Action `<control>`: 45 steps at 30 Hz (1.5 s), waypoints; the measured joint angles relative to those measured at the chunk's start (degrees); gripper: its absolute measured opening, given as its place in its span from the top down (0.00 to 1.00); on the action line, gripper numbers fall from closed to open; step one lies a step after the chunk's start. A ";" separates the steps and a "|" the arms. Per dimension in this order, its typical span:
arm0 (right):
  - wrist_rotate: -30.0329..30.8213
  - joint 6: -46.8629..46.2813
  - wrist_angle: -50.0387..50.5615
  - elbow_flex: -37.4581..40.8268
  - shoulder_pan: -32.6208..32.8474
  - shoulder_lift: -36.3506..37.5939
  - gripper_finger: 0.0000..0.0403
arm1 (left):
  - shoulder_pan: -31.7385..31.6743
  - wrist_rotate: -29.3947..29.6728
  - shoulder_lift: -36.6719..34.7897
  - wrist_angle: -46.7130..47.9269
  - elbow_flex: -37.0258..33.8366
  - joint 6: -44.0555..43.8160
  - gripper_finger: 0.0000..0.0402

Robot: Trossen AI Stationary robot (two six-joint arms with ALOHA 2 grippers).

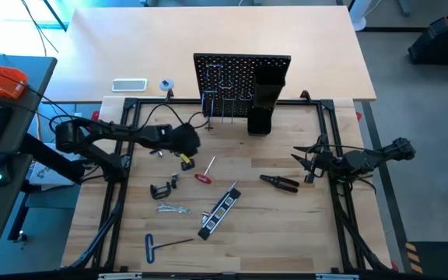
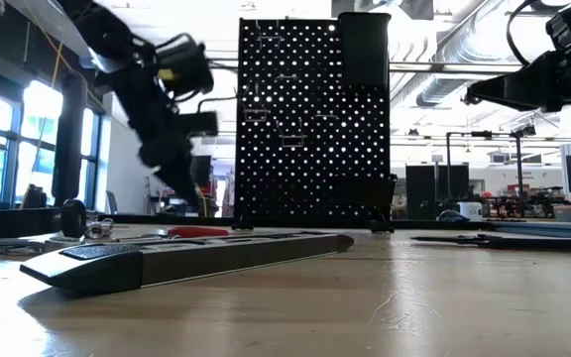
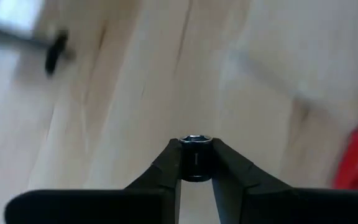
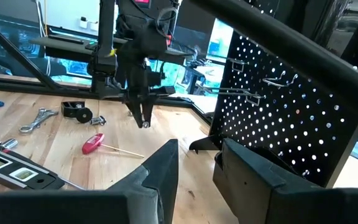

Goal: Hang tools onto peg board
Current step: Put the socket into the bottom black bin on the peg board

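Left gripper above the table, clamped on a small dark socket, right gripper parted and empty, red-handled screwdriver lying flat, peg board upright behind

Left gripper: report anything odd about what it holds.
The left gripper is shut on a small dark socket, a tiny cylinder with a silver rim, not one of the long hand tools. It is pinched only at the fingertips, above the table.
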State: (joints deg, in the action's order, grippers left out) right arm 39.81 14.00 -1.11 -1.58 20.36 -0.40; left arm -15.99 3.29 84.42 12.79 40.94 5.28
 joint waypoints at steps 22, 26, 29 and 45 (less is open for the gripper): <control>0.00 0.00 0.00 0.00 0.00 0.02 0.71 | 14.19 14.28 23.22 -17.99 24.63 4.36 0.88; 0.00 0.01 0.00 0.00 0.01 -0.21 0.71 | 16.32 18.95 26.49 -18.35 29.69 9.40 0.88; 0.00 0.00 0.00 0.00 0.02 -0.33 0.71 | 17.56 22.63 28.72 -18.54 33.40 13.57 0.88; 0.00 0.00 0.00 0.00 0.00 -0.37 0.71 | 14.72 35.84 41.66 -16.40 52.82 25.85 0.88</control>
State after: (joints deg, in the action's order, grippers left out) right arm 39.81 14.00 -1.10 -1.58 20.36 -0.78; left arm -1.27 39.12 126.08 -3.61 93.76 31.14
